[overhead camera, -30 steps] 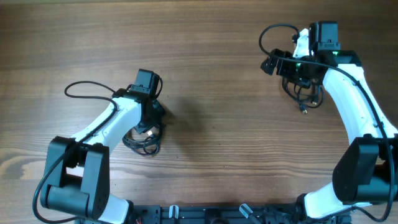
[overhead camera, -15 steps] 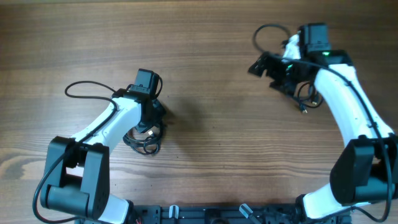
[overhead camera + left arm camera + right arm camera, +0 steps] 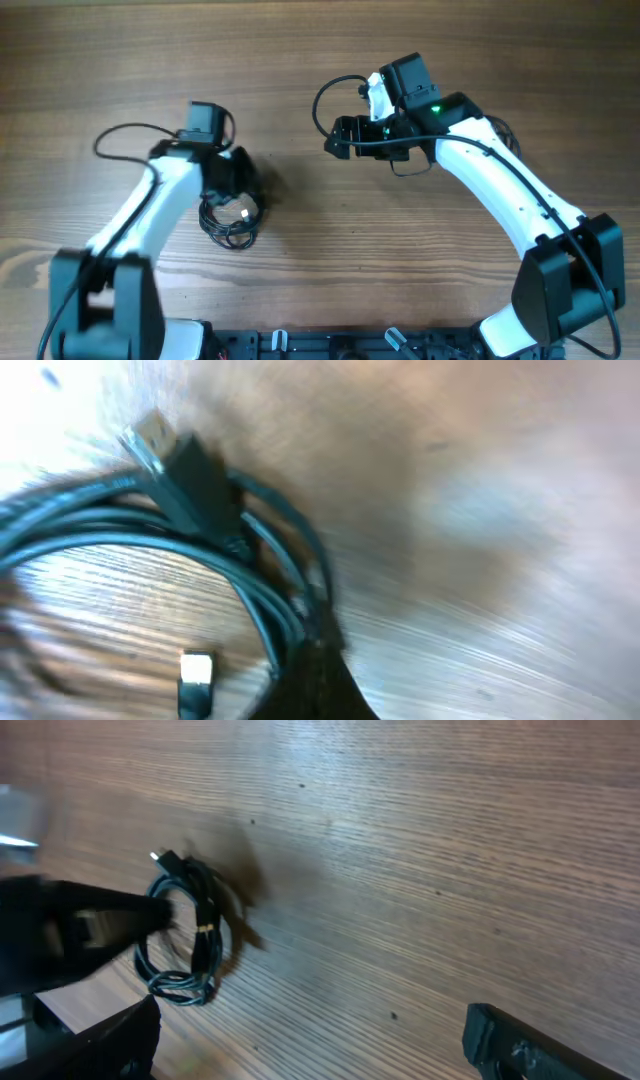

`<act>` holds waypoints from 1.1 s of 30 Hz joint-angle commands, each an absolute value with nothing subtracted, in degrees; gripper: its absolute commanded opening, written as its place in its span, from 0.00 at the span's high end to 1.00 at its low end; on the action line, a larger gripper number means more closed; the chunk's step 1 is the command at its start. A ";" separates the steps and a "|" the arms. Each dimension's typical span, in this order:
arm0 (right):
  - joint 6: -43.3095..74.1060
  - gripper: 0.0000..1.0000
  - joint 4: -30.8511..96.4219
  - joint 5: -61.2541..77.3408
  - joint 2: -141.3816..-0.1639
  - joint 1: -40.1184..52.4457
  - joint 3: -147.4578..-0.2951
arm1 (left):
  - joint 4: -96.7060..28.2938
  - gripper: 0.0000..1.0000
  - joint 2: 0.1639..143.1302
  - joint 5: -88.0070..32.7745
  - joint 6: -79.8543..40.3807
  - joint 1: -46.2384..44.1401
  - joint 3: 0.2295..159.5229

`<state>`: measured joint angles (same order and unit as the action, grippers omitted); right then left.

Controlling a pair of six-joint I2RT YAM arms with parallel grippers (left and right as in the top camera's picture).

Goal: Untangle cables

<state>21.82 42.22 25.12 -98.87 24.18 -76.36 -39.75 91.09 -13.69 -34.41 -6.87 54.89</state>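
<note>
**Overhead: cables [image 3: 228,226] coiled right by L arm**

The left gripper [image 3: 236,192] is pressed shut and looks to pinch a strand at the coil's edge. The right gripper [image 3: 338,140] is spread wide w/ nothing in it, well apart to the coil's right.
</note>
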 commanded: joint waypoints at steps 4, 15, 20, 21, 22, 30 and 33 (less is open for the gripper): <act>20.95 0.00 39.83 24.40 -98.04 28.34 -76.25 | -46.19 0.96 82.56 -4.23 -37.19 0.32 57.10; 21.17 0.00 33.87 18.98 -98.08 39.24 -76.25 | -50.74 0.91 91.39 0.03 -37.78 4.23 50.74; 21.17 0.00 33.91 17.76 -98.83 41.91 -76.25 | -43.09 0.92 93.43 -8.82 -37.76 4.23 47.33; 21.15 0.00 34.06 17.78 -99.18 41.98 -76.25 | -41.74 0.92 93.47 -11.75 -37.76 4.23 46.96; 21.17 0.00 34.26 17.78 -99.70 41.95 -76.25 | -40.75 0.93 93.51 -13.67 -37.76 4.23 46.74; 25.85 0.00 36.91 21.89 -102.76 42.06 -76.25 | -38.15 0.94 93.54 -19.75 -37.76 4.23 46.72; 25.74 0.15 36.91 27.09 -102.83 42.57 -76.25 | -38.13 0.94 93.54 -19.75 -37.76 4.23 46.72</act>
<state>24.93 36.82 21.65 -101.73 41.91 -76.36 -38.30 92.79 -17.76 -37.21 4.25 47.40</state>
